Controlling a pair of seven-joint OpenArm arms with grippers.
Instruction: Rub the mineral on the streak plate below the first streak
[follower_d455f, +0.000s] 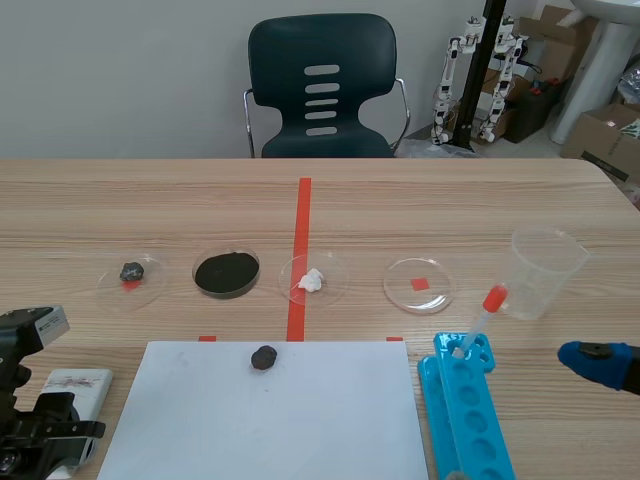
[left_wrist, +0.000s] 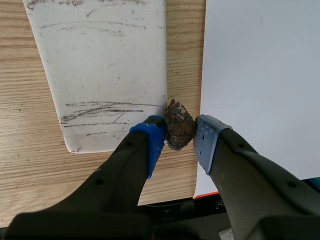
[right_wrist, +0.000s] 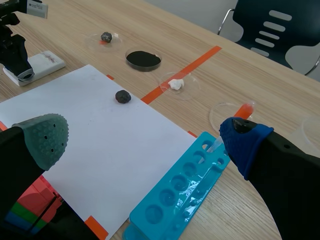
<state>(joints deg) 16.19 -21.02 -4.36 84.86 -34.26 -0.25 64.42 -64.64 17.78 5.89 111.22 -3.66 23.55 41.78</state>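
Mineral (left_wrist: 179, 131) pinched between left fingers (left_wrist: 150, 142), touching streak plate (left_wrist: 102, 70) edge.

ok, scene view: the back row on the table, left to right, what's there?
clear dish with a dark grey rock → dish of black powder → dish with a white lump → empty clear dish → clear plastic beaker
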